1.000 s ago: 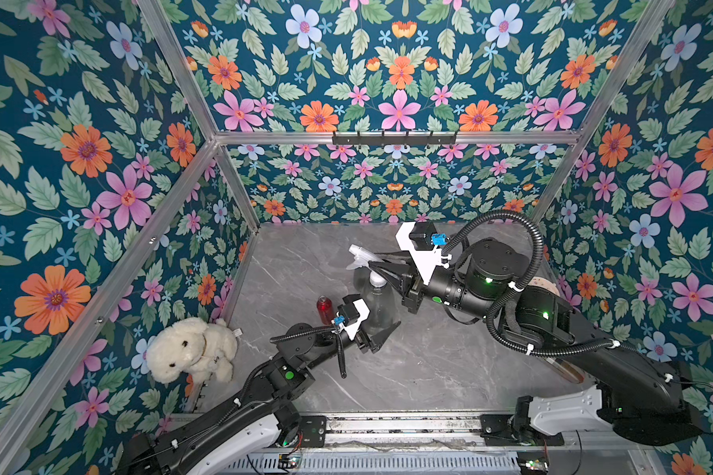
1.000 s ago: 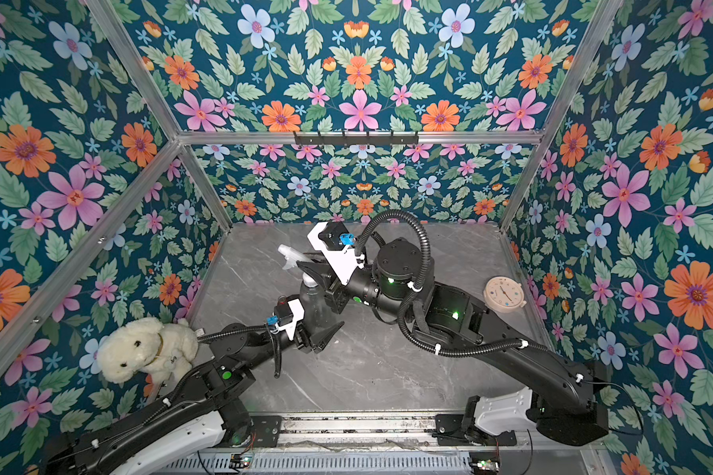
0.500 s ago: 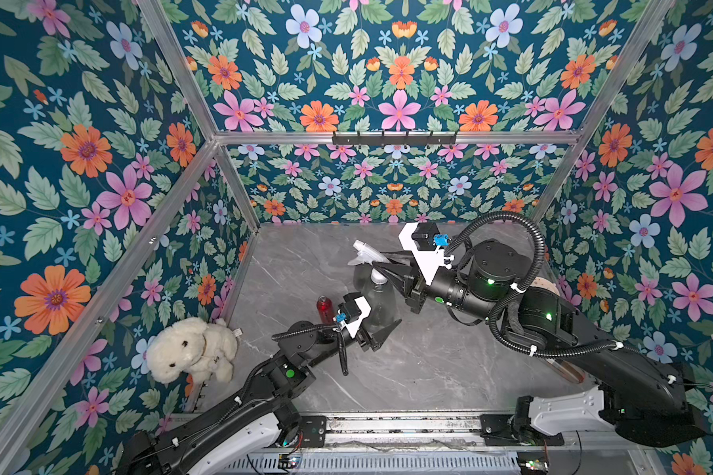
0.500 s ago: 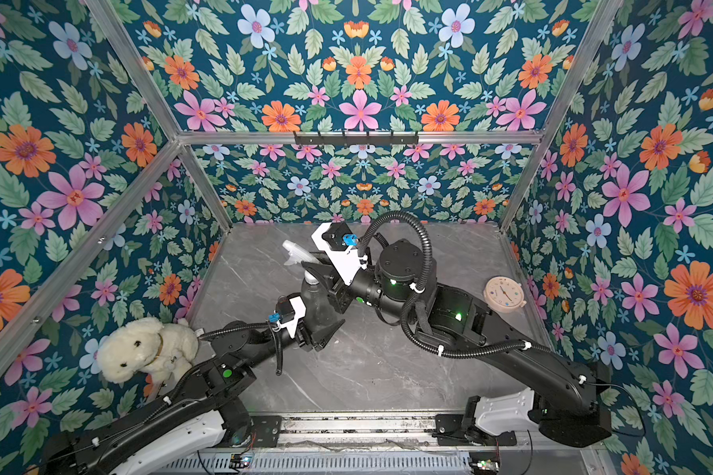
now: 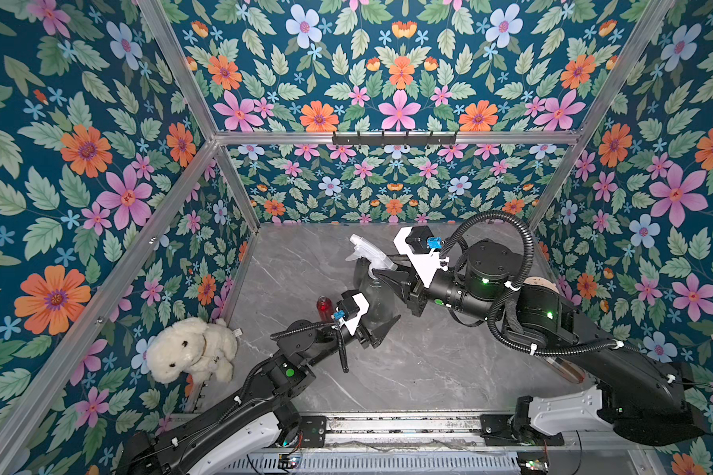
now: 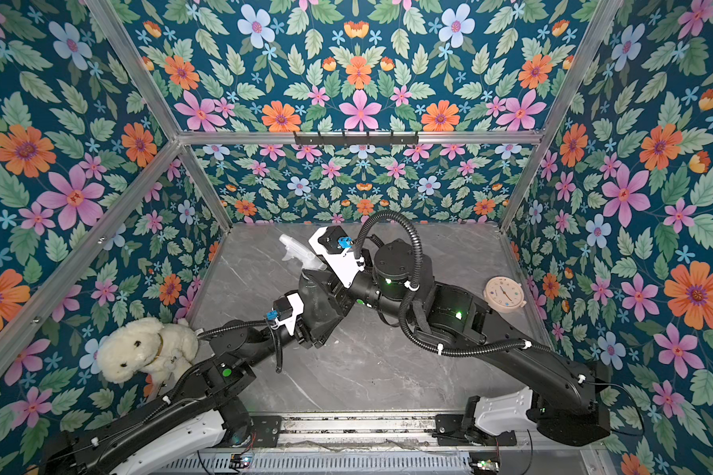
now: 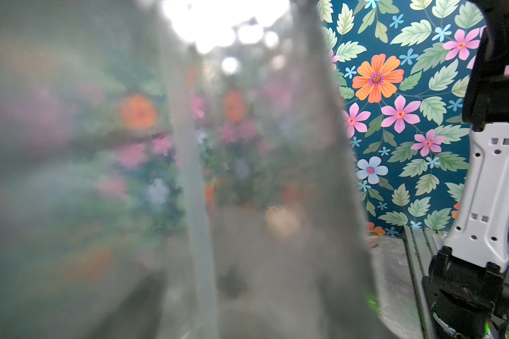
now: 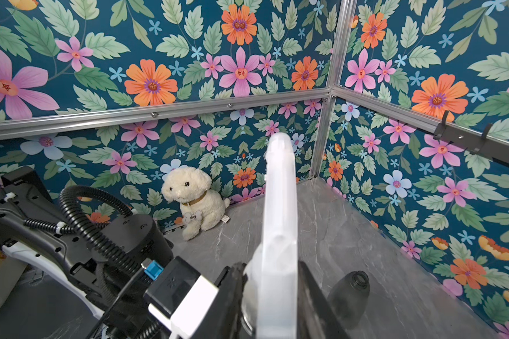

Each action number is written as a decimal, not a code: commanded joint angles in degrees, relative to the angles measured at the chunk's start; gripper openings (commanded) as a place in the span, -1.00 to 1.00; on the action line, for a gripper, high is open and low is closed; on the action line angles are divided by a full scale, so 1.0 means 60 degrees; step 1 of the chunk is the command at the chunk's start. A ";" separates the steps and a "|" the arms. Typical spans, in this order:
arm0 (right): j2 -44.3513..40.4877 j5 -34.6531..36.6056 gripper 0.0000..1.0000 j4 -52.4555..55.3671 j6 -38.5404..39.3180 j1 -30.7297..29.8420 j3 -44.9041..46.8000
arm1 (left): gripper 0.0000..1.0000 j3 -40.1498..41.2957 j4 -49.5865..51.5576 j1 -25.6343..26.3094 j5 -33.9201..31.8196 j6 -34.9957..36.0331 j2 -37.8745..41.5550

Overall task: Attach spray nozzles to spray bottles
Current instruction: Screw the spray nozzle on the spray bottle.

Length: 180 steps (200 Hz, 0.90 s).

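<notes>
We see the left gripper point(image 5: 378, 320) clamped on the translucent smoky-grey cone-shaped plastic bottle point(image 5: 377, 298), steadying it upright over the grey marbled bench point(image 5: 429, 370). The right gripper point(image 5: 381, 276) has its jaws flanking the collar of the translucent whitish plastic trigger spray nozzle point(image 5: 365, 251) on the bottle's neck, seemingly to screw it down, though we cannot tell if they pinch it. Against a second ago, only the spout has swung slightly toward the back wall.

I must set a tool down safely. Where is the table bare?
Bare: the front middle of the table, between the two arms; the far left corner, by the back wall. Crowded: the centre, where the left pincer and the right pincer meet the grey bottle, with the red bottle beside.
</notes>
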<state>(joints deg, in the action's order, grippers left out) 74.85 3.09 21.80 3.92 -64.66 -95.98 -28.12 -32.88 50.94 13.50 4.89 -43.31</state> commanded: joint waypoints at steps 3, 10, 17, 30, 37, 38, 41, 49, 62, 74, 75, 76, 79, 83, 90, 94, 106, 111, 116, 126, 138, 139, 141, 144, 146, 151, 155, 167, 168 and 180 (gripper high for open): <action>0.0020 -0.0080 -0.24 0.0281 0.0130 -0.0011 -0.0094 | -1.00 -0.0074 -0.0679 -0.0023 -0.0122 0.0053 0.0000; -0.0001 -0.0119 -0.20 0.0261 0.0130 -0.0019 -0.0073 | -1.00 -0.0082 -0.0685 -0.0023 -0.0124 0.0070 -0.0003; -0.0022 -0.0159 -0.14 0.0230 0.0102 -0.0006 -0.0050 | -1.00 -0.0074 -0.0681 -0.0023 -0.0141 0.0077 0.0004; -0.0053 -0.0229 -0.08 0.0204 0.0090 -0.0015 0.0007 | -1.00 -0.0087 -0.0698 -0.0021 -0.0147 0.0121 -0.0003; -0.0080 -0.0284 -0.04 0.0175 0.0068 -0.0014 0.0055 | -1.00 -0.0096 -0.0686 -0.0022 -0.0159 0.0134 -0.0018; -0.0089 -0.0290 -0.03 0.0168 0.0059 -0.0016 0.0065 | -1.00 -0.0093 -0.0686 -0.0023 -0.0157 0.0136 -0.0018; -0.0103 -0.0284 -0.02 0.0161 0.0050 -0.0018 0.0081 | -1.00 -0.0089 -0.0677 -0.0023 -0.0160 0.0151 -0.0018; -0.0151 -0.0330 0.04 0.0115 0.0035 -0.0010 0.0156 | -1.00 -0.0103 -0.0695 -0.0023 -0.0172 0.0164 -0.0032; -0.0251 -0.0390 0.10 0.0076 -0.0023 -0.0008 0.0273 | -1.00 -0.0118 -0.0686 -0.0019 -0.0184 0.0207 -0.0047; -0.0394 -0.0496 0.17 0.0043 -0.0093 -0.0018 0.0426 | -1.00 -0.0118 -0.0688 -0.0023 -0.0206 0.0240 -0.0046; -0.0414 -0.0506 0.18 0.0036 -0.0102 -0.0011 0.0441 | -1.00 -0.0118 -0.0687 -0.0023 -0.0210 0.0233 -0.0047; -0.0431 -0.0511 0.18 0.0032 -0.0107 -0.0015 0.0455 | -1.00 -0.0126 -0.0687 -0.0023 -0.0212 0.0237 -0.0047; -0.0474 -0.0526 0.19 0.0022 -0.0142 -0.0016 0.0499 | -1.00 -0.0132 -0.0679 -0.0023 -0.0204 0.0246 -0.0047; -0.0529 -0.0574 0.21 0.0015 -0.0165 -0.0011 0.0556 | -1.00 -0.0133 -0.0686 -0.0021 -0.0204 0.0249 -0.0046; -0.0686 -0.0670 0.25 -0.0027 -0.0246 -0.0018 0.0715 | -1.00 -0.0133 -0.0688 -0.0023 -0.0193 0.0270 -0.0039; -0.0765 -0.0747 0.26 -0.0030 -0.0292 -0.0008 0.0790 | -1.00 -0.0133 -0.0686 -0.0023 -0.0192 0.0284 -0.0045; -0.1051 -0.0994 0.32 -0.0023 -0.0349 0.0003 0.1023 | -1.00 -0.0119 -0.0685 -0.0019 -0.0118 0.0315 -0.0033; -0.1169 -0.1175 0.33 0.0014 -0.0321 0.0058 0.1114 | -1.00 -0.0118 -0.0679 -0.0023 -0.0092 0.0315 -0.0029; -0.1272 -0.1524 0.34 0.0099 -0.0296 0.0184 0.1168 | -1.00 -0.0118 -0.0686 -0.0023 -0.0040 0.0333 -0.0045; -0.1462 -0.2636 0.34 0.0205 -0.0337 0.0598 0.1279 | -1.00 -0.0118 -0.0633 -0.0023 0.0104 0.0361 -0.0046; -0.1727 -0.4423 0.35 -0.0062 -0.0614 0.1446 0.1582 | -1.00 -0.0104 -0.0563 -0.0023 0.0433 0.0398 -0.0033; -0.1754 -0.4586 0.35 -0.0090 -0.0656 0.1527 0.1605 | -1.00 -0.0104 -0.0566 -0.0023 0.0476 0.0400 -0.0033; -0.1771 -0.4921 0.35 -0.0173 -0.0720 0.1708 0.1644 | -1.00 -0.0093 -0.0568 -0.0023 0.0534 0.0383 -0.0025; -0.1808 -0.5446 0.35 -0.0297 -0.0838 0.1964 0.1690 | -1.00 -0.0089 -0.0580 -0.0023 0.0609 0.0383 -0.0019; -0.1814 -0.5795 0.35 -0.0394 -0.0927 0.2140 0.1716 | -1.00 -0.0085 -0.0583 -0.0023 0.0673 0.0379 -0.0018; -0.1823 -0.6548 0.36 -0.0629 -0.1173 0.2575 0.1784 | -1.00 -0.0061 -0.0598 -0.0019 0.0835 0.0379 -0.0014; -0.1798 -0.7070 0.36 -0.0787 -0.1368 0.2881 0.1806 | -1.00 -0.0049 -0.0606 -0.0023 0.0937 0.0379 -0.0018; -0.1576 -0.8421 0.37 -0.1119 -0.1809 0.3673 0.1705 | -1.00 -0.0030 -0.0627 -0.0023 0.1246 0.0307 -0.0033; -0.1554 -0.8489 0.38 -0.1131 -0.1839 0.3717 0.1688 | -1.00 -0.0030 -0.0620 -0.0023 0.1285 0.0303 -0.0033; -0.1225 -0.9283 0.40 -0.1184 -0.1982 0.4104 0.1433 | -1.00 -0.0030 -0.0639 -0.0015 0.1566 0.0221 -0.0062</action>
<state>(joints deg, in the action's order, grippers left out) 65.23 -32.25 19.55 -3.09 -44.21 -85.73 -28.32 -34.30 50.94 18.00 6.33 -43.57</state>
